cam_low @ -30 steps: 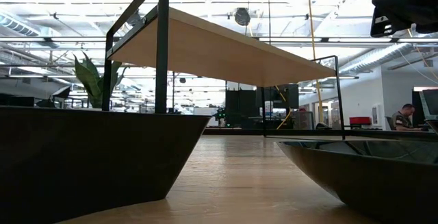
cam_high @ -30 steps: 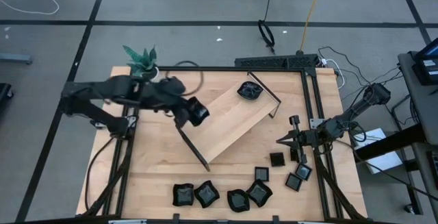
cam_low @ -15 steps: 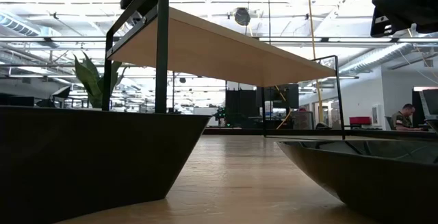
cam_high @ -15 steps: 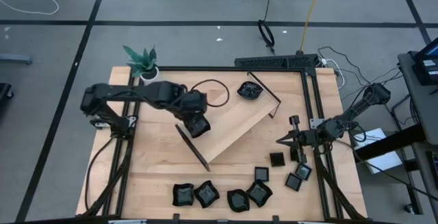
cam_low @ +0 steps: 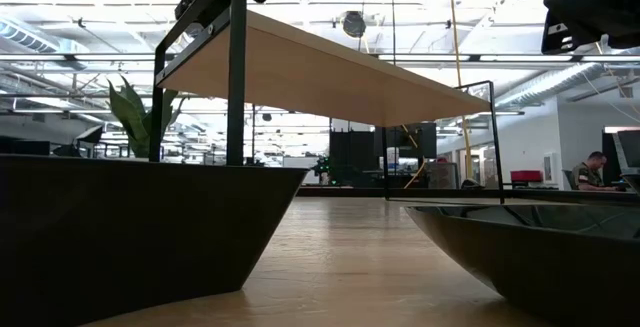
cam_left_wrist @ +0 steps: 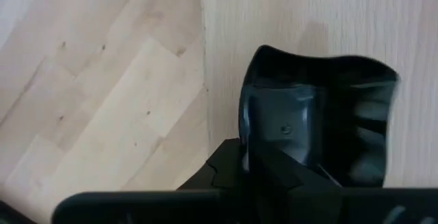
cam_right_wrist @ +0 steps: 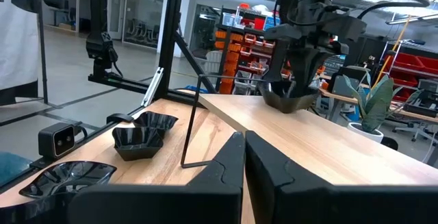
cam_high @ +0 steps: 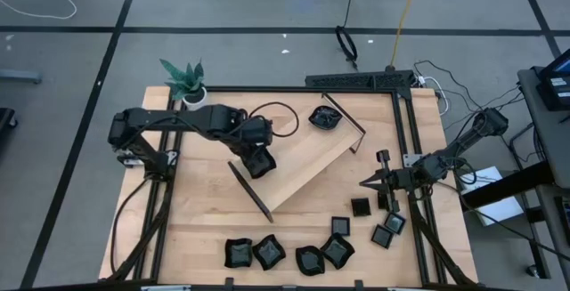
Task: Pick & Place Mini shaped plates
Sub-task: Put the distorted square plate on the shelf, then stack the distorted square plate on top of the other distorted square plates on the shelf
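Plate (cam_left_wrist: 318, 118) in my left pincer (cam_high: 258, 161) is a glossy black wavy-edged dish, sitting low over the near end of the wooden tray (cam_high: 307, 162); from the right wrist view it appears to touch the board, and I cannot tell whether the fingers still grip it. Another dish (cam_high: 324, 118) lies at the tray's far end. Loose dishes (cam_high: 289, 253) crowd the surface's front edge. My right pincer (cam_high: 365, 183) waits clenched near the right side, beside smaller square dishes (cam_high: 388, 230). A potted plant (cam_high: 185, 79) stands at the far left corner.
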